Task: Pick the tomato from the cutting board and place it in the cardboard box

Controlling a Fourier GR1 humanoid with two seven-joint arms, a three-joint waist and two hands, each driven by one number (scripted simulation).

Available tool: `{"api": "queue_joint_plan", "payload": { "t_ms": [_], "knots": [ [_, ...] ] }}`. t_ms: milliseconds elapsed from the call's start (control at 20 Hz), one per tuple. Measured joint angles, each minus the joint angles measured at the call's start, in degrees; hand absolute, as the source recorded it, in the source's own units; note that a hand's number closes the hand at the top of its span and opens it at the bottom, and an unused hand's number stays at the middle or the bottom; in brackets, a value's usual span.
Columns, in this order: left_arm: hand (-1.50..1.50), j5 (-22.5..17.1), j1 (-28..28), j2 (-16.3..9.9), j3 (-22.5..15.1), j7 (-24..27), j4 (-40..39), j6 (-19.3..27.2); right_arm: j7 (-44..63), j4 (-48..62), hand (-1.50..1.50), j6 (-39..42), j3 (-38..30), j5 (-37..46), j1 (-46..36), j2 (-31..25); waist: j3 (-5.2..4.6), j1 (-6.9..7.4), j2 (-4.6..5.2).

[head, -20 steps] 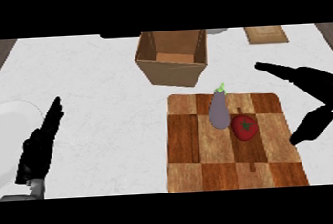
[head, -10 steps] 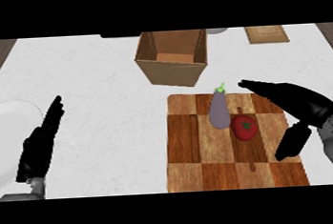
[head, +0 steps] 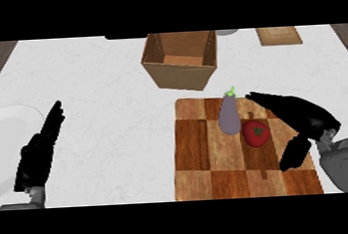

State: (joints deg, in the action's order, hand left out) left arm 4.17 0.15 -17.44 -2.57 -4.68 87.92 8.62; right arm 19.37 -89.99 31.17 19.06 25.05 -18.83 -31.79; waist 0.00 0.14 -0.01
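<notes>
Right robot hand (head: pixel 304 118) spread wide just right of the tomato (head: pixel 256 133) on the cutting board (head: pixel 208 157) — positioned to enclose it. Cardboard box (head: pixel 180 59) beyond the tomato — destination.

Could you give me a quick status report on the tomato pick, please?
Right hand open, beside the tomato, not touching. Left hand open, resting at left. Tomato on cutting board; eggplant close beside it. Cardboard box open.

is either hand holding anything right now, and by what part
Nothing is held. The right hand is open beside the tomato on the cutting board, fingers not closed on it. The left hand rests open at the left.
</notes>
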Motion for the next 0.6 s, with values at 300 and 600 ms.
{"api": "queue_joint_plan", "payload": {
  "t_ms": [300,600],
  "knots": [
    [0.00,1.8,-0.2,1.5,0.9,-1.5,1.4,-1.2,-3.7,1.0,-1.50,0.7,-2.5,5.2,2.6,2.8,0.00,-0.02,-0.01],
    [0.00,2.9,0.8,2.7,2.0,-1.8,2.4,-2.8,-4.5,2.0,-1.50,2.2,-4.8,8.9,2.1,6.3,-0.01,0.04,-0.01]
  ]
}}
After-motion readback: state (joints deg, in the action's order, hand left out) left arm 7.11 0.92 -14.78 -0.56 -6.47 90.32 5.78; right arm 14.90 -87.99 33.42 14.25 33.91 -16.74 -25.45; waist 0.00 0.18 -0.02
